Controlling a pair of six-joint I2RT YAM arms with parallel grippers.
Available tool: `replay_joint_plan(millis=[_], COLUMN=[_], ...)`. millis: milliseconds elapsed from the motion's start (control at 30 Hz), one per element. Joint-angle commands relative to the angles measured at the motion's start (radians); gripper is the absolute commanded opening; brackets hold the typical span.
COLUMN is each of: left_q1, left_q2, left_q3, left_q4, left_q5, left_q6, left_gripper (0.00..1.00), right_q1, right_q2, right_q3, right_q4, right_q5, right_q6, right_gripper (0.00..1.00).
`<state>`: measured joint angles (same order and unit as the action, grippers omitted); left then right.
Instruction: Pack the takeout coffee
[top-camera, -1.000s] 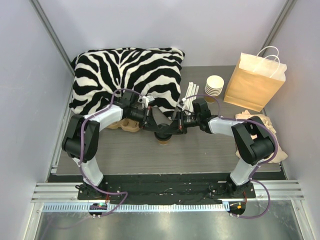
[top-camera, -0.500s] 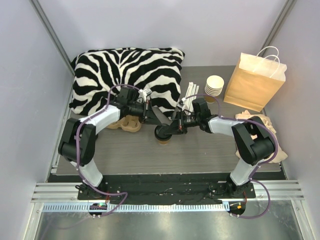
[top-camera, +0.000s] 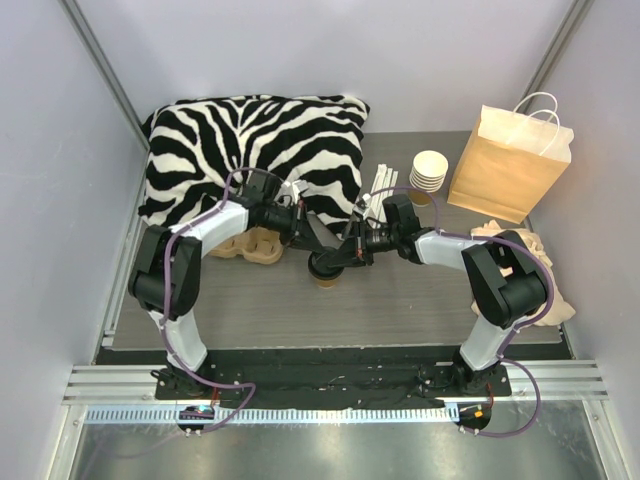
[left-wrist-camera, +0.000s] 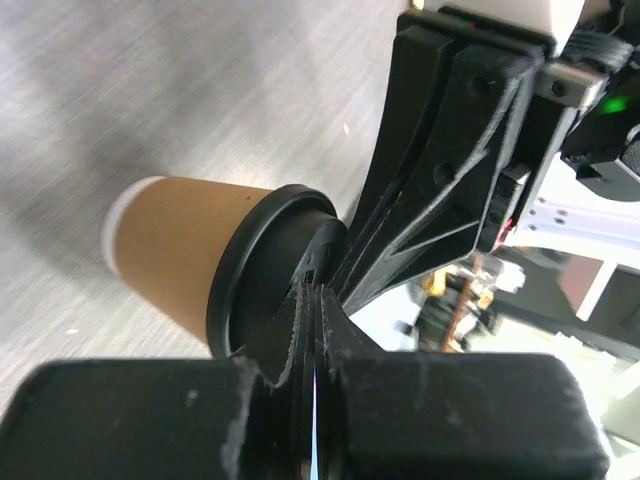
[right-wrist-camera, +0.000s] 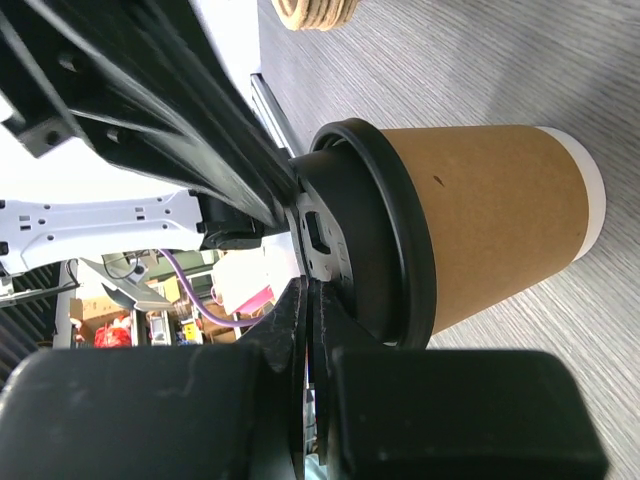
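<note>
From above, the small tan-brown paper cup with round black plastic lid (top-camera: 325, 273) is standing mid-bench (top-camera: 420, 305); the left claw (top-camera: 321, 244) is sitting slightly farther back than earlier. Left wrist: that claw is clenched, empty, tips touching the lid. Right wrist: the right claw (right-wrist-camera: 303, 298) is likewise clenched.

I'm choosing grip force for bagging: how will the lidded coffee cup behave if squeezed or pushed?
The cup is plain paper, so a hard side squeeze would probably dent it. It is taller than wide, so a high push may tip it. The black lid looks like smooth plastic, likely slippery. Fill level is hidden.
</note>
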<state>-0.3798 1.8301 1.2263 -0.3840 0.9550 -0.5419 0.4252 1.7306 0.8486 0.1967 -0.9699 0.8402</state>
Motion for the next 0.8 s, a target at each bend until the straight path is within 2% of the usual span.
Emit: replay_joint_plan(millis=[0,100,267,467,567,667,767], left_q1=[0.021,-0.008,-0.067,-0.084,-0.077,-0.051,-0.048], left_q2=[-0.155,-0.233,-0.270,-0.128,-0.046,0.015,0.000], left_q3=[0.004,-0.056,-0.126,-0.169,-0.177,-0.182,-0.160], left_q4=[0.008,0.025,0.068,0.099,0.010,-0.035,-0.047], left_q5=[-0.026,0.025,0.014,-0.031,-0.116,-0.154,-0.153], left_q6=[0.036,0.030,0.002,0.022,0.131,0.146,0.157], left_gripper=[0.00,0.00,0.00,0.00,0.00,0.00,0.00], right_q1=[-0.005,-0.005,-0.005,-0.005,-0.005,-0.006,-0.005], right_q2=[0.053,0.052,0.057,0.069,0.073,0.072,0.075], right_q3=[-0.034,-0.029,-0.025,-0.020,-0.016,-0.014,-0.022], right_q4=[-0.149,-0.146,-0.140,-0.141,-0.146,-0.160,-0.167], right_q5=[0.212,0.206,0.204,0.203,0.209,0.218,0.220], right_q6=[-0.112,-0.108,-0.092,-0.086,-0.087,-0.099,-0.115], right_gripper=[0.01,0.01,0.01,0.01,0.01,0.01,0.01])
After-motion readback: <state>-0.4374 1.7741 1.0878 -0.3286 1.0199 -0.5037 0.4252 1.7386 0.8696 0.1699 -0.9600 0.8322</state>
